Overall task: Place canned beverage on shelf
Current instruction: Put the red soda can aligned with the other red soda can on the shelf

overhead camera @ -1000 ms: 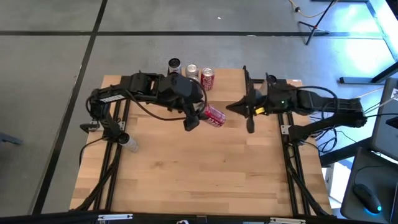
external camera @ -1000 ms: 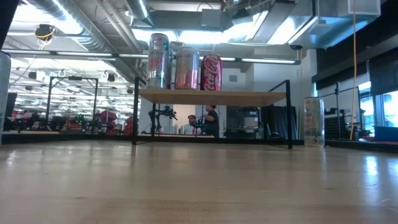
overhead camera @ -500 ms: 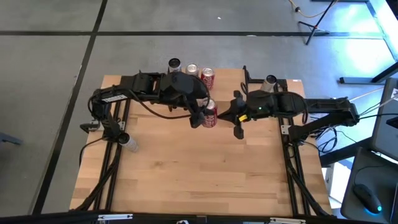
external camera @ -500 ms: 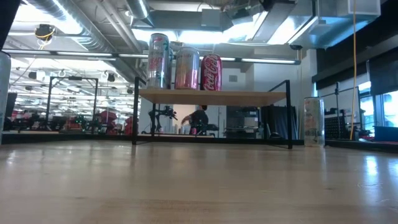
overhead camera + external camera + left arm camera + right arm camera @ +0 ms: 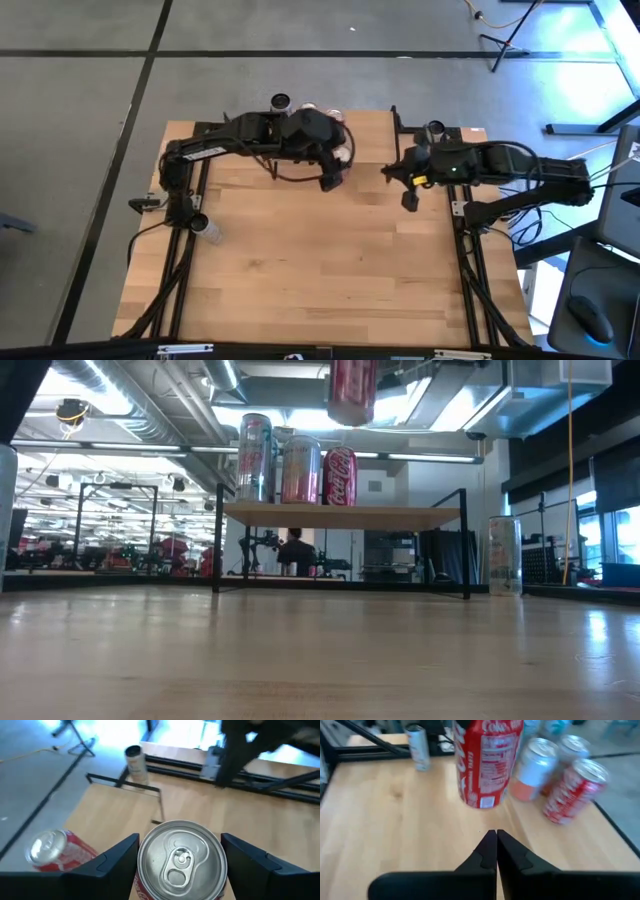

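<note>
High view: the left gripper (image 5: 330,172) hangs over the back of the table, by the right-hand end of the can row on the low wooden-topped shelf with thin black legs (image 5: 372,122). The right gripper (image 5: 408,196) waits nearby toward the table's right edge.

Low view: the red aluminium beverage can (image 5: 352,390) hangs upright, its long axis vertical, well above the plank and just right of the red cola can already standing there (image 5: 339,476). Two taller pink-and-silver cans (image 5: 278,460) fill the row to that one's left, while the plank lies bare to the right. The coming move seems back and to the right over the bare plank, as well as down, with little clearance to the neighbour.

Left wrist view: the left gripper's two dark fingers (image 5: 115,858) clamp the carried can from either side, its silver lid facing the camera.

Right wrist view: the right gripper's fingers are pressed together, holding nothing, pointing toward the lifted can, which hangs upright beside the standing row.
</note>
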{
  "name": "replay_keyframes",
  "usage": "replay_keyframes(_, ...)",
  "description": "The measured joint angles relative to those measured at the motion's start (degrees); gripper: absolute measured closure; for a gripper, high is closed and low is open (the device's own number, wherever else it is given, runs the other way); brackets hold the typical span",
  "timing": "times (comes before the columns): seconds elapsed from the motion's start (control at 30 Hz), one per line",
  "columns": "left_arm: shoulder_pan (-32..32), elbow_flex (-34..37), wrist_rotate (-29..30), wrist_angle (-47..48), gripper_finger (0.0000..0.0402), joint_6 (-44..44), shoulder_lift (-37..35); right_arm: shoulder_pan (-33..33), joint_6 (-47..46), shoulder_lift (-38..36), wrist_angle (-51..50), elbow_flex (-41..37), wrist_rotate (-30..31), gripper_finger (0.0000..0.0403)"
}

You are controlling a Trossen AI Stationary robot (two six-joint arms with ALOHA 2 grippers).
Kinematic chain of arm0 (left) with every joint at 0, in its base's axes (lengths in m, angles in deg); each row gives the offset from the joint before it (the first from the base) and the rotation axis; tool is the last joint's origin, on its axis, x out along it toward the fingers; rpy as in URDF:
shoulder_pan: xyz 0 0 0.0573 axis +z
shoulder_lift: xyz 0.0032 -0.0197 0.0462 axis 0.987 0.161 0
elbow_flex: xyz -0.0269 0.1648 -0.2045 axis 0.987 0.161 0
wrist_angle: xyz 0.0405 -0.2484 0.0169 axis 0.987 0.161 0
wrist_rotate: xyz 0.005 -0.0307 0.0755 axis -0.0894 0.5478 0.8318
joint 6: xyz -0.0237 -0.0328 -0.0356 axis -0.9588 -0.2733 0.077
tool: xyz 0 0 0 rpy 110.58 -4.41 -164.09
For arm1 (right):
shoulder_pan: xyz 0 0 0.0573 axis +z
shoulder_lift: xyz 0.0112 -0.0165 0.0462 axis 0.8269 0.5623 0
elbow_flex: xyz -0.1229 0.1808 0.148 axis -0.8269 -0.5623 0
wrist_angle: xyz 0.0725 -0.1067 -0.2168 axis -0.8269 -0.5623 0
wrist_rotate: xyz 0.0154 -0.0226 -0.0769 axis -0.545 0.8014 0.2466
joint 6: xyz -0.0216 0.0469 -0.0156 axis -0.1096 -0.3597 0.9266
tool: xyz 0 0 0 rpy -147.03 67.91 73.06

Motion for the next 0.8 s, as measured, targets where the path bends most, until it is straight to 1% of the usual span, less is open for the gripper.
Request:
replay_keyframes(0.1, 1.9, 0.0, 0.1, -1.2, 0.0157, 2.8, 2.0, 0.0, -1.5, -1.4, -2.1, 0.0, 2.1, 0.0400)
replay_keyframes(0.33, 6.1, 0.0, 0.4, -1.9, 0.0182, 5.9, 6.4, 0.0, -4.5, -2.3, -5.9, 0.0, 2.3, 0.0400)
replay_keyframes(0.6, 10.3, 0.0, 0.5, -2.1, 0.0178, 7.7, 9.2, 0.0, -5.5, -2.3, -7.7, 0.0, 2.3, 0.0400)
replay_keyframes(0.8, 12.2, 0.0, -0.7, -2.0, 0.0178, 8.6, 9.7, 0.0, -5.6, -2.3, -7.8, 0.0, 2.8, 0.0400)
